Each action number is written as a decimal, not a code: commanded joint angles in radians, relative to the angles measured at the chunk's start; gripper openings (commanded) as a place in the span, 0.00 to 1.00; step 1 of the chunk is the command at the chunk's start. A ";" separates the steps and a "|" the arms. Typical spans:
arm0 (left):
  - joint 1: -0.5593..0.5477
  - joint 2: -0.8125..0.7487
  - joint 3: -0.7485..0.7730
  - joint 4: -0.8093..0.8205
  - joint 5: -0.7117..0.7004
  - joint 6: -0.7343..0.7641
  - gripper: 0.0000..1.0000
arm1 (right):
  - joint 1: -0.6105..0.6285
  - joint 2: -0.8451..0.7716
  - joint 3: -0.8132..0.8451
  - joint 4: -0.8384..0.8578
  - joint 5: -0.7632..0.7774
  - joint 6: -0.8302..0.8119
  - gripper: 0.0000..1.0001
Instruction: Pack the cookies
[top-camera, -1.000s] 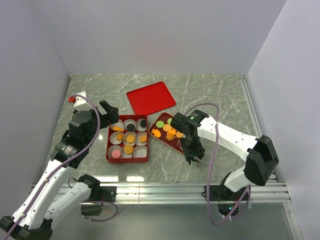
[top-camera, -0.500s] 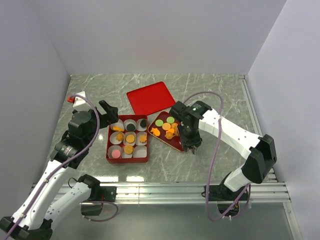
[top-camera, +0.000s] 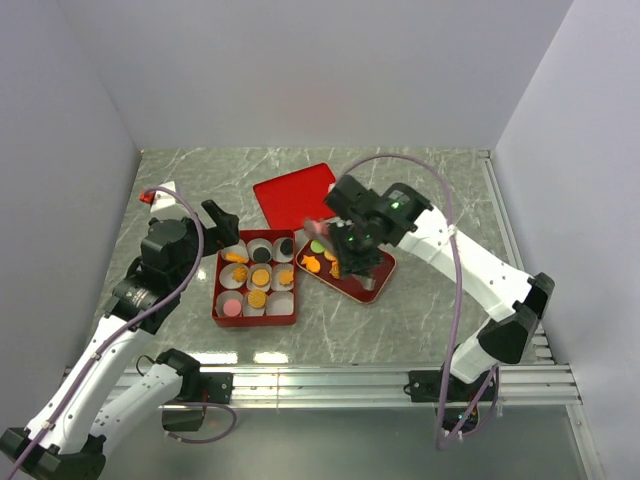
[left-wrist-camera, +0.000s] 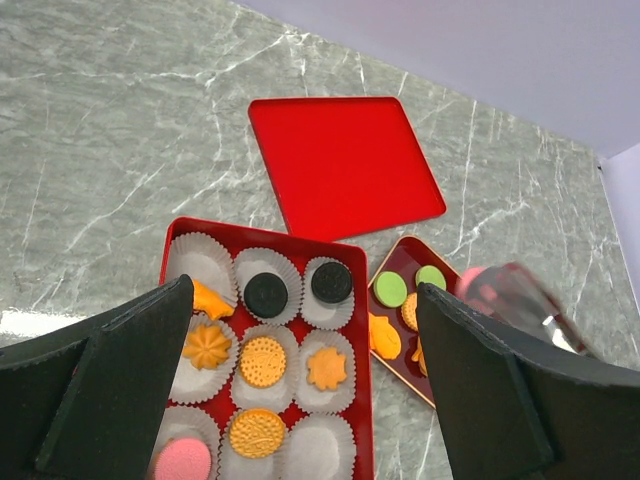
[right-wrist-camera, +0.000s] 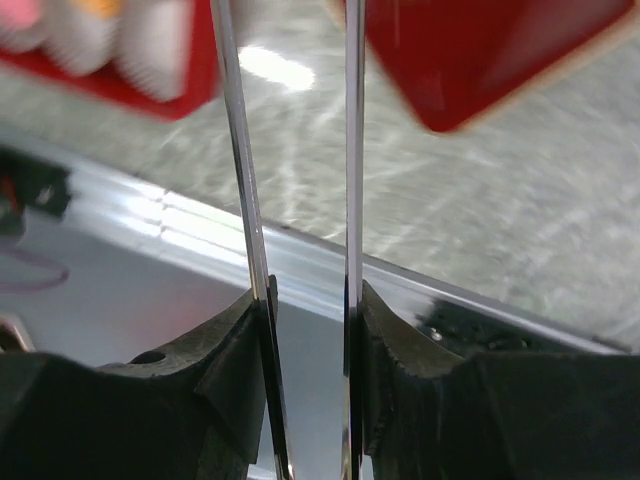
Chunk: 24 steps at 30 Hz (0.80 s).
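Top external: left claw (top-camera: 220, 224) is hanging wide apart, right claw's (top-camera: 321, 226) grip is untellable; you are handling light, brittle cookies (top-camera: 312, 265), so pinch the rims gently.

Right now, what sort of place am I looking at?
Probably a robot lab's test booth: plain white walls enclose a marble-look table, and the left arm and right arm are bolted to a metal rail.

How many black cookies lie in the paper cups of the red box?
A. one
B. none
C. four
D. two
D: the left wrist view shows two black cookies side by side in the far row of the red box.
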 joint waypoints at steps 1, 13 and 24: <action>-0.002 -0.004 0.040 0.028 0.019 -0.009 1.00 | 0.121 0.055 0.074 -0.028 -0.038 -0.047 0.34; 0.000 -0.022 0.057 -0.010 0.013 -0.021 0.99 | 0.271 0.128 -0.027 0.107 -0.127 0.013 0.33; 0.000 -0.028 0.059 -0.021 0.023 -0.029 0.99 | 0.310 0.154 -0.115 0.133 -0.133 0.043 0.34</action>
